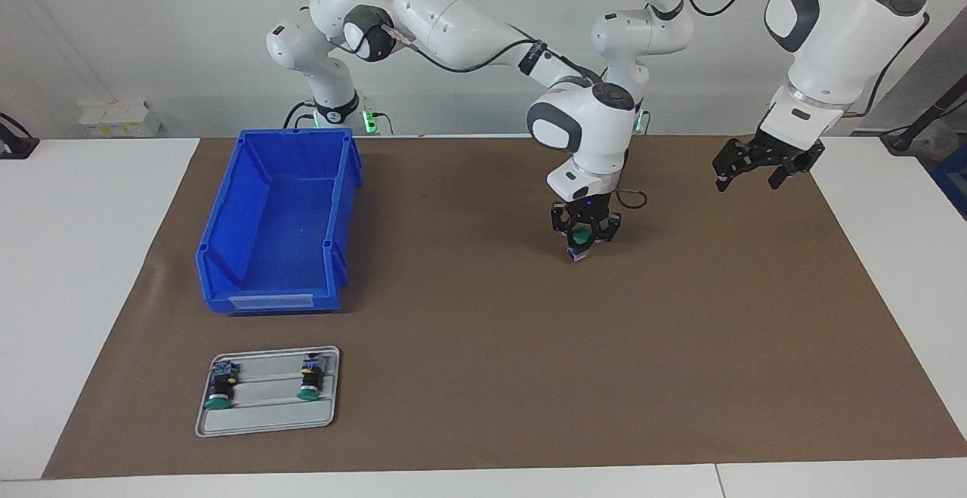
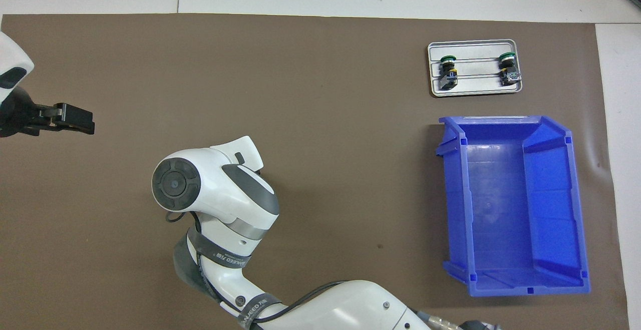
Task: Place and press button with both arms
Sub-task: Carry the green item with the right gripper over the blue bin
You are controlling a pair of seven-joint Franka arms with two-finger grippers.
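Note:
My right arm reaches from its base to the middle of the brown mat. Its gripper (image 1: 582, 244) points down, shut on a button (image 1: 580, 237); the green cap shows between the fingers and the base shows just below them. I cannot tell whether the base touches the mat. In the overhead view the arm's own wrist hides this gripper and the button. My left gripper (image 1: 761, 168) (image 2: 75, 118) hangs open in the air over the mat near the left arm's end, holding nothing.
A grey tray (image 1: 264, 419) (image 2: 475, 84) near the right arm's end carries two more buttons (image 1: 219, 392) (image 1: 310, 382) lying on their sides. A blue bin (image 1: 287, 226) (image 2: 501, 205) with nothing in it stands nearer to the robots than the tray.

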